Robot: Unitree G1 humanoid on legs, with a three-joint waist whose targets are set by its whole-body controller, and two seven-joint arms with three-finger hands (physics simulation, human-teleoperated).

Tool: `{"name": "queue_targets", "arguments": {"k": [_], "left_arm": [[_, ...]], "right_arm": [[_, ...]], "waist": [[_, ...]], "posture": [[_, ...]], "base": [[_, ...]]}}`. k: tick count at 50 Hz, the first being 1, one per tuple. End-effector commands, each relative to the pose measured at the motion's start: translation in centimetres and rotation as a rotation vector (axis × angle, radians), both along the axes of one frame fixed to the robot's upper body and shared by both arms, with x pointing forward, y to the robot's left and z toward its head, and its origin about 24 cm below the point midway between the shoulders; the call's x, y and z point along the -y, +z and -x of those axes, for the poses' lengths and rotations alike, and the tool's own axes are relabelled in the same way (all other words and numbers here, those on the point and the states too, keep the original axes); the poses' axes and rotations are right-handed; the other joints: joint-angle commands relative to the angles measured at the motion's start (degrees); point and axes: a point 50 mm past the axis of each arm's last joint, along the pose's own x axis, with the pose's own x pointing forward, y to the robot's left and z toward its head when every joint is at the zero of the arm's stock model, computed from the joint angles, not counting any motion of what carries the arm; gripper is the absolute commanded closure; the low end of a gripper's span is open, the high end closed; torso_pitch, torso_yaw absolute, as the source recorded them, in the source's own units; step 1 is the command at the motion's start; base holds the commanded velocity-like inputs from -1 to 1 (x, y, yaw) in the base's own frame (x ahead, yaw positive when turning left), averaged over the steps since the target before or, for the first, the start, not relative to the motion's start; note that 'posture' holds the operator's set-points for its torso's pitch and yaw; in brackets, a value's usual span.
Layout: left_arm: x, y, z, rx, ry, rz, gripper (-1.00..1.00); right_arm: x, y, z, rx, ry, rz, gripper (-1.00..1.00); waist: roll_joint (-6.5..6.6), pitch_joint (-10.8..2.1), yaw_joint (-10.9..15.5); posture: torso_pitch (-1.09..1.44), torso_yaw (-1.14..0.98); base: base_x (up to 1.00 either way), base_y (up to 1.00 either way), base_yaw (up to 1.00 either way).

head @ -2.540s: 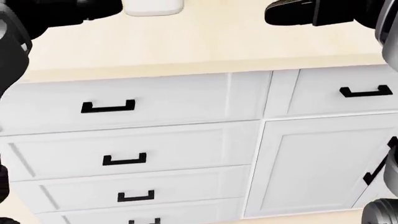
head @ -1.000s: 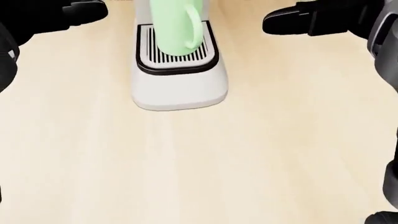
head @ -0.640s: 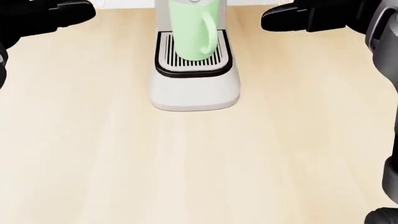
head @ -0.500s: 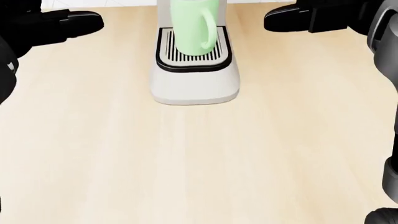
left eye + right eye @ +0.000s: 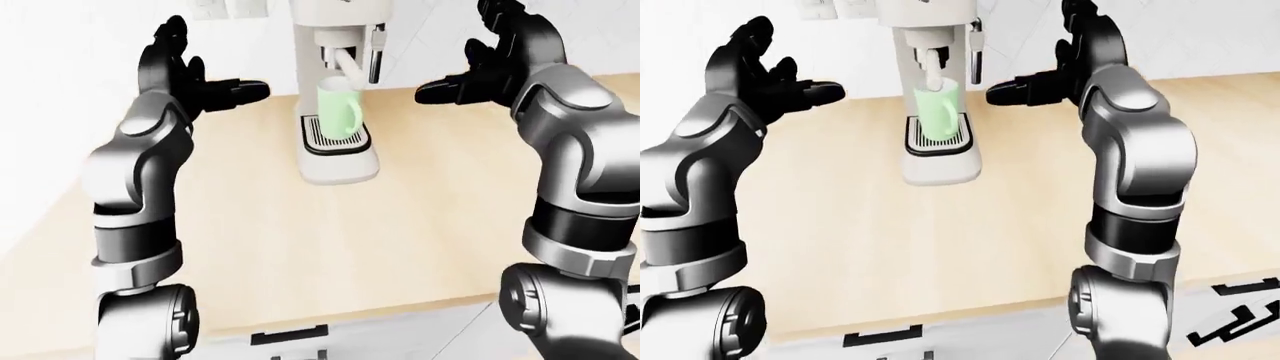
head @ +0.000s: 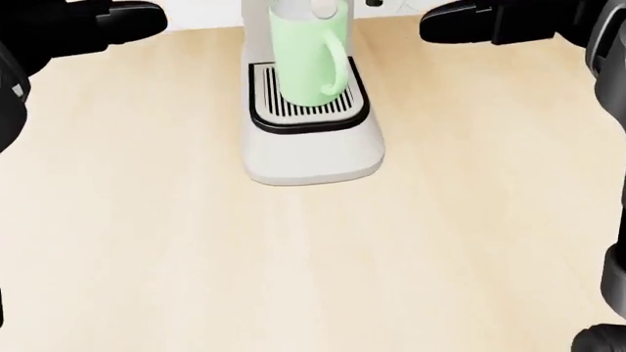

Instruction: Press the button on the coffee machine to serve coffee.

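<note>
A white coffee machine (image 5: 338, 157) stands on the pale wood counter (image 5: 300, 247), at the top middle of the eye views. A light green mug (image 5: 338, 112) sits on its black drip grate (image 6: 308, 99) under the spout. The machine's top is cut off by the frame, and its button does not show. My left hand (image 5: 190, 79) is open, raised to the left of the machine. My right hand (image 5: 480, 71) is open, raised to its right. Neither hand touches the machine. Both hands also show at the head view's top corners.
A white wall with an outlet plate (image 5: 235, 7) runs behind the counter. White drawers with black handles (image 5: 1240, 319) lie below the counter edge at the bottom of the eye views. Bare counter lies between me and the machine.
The head view has swung up from the drawers to the counter top. The machine and mug have come into view and slid slightly down and right. Both hands stay raised and open.
</note>
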Motion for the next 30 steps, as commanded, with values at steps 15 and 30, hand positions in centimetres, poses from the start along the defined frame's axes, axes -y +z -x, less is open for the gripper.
{"name": "queue_targets", "arguments": {"k": [15, 30], "left_arm": [[-0.3, 1.9, 0.2, 0.076, 0.015, 0.003, -1.0], [-0.2, 2.1, 0.3, 0.077, 0.014, 0.007, -1.0]], "right_arm": [[-0.2, 1.6, 0.1, 0.05, 0.0, 0.005, -1.0], [0.3, 1.8, 0.0, 0.049, -0.017, 0.003, -1.0]], "waist": [[-6.08, -0.63, -0.13], [-1.47, -0.34, -0.76]], "posture": [[0.0, 0.0], [0.0, 0.0]], "base": [[0.16, 0.0, 0.0], [0.0, 0.0, 0.0]]}}
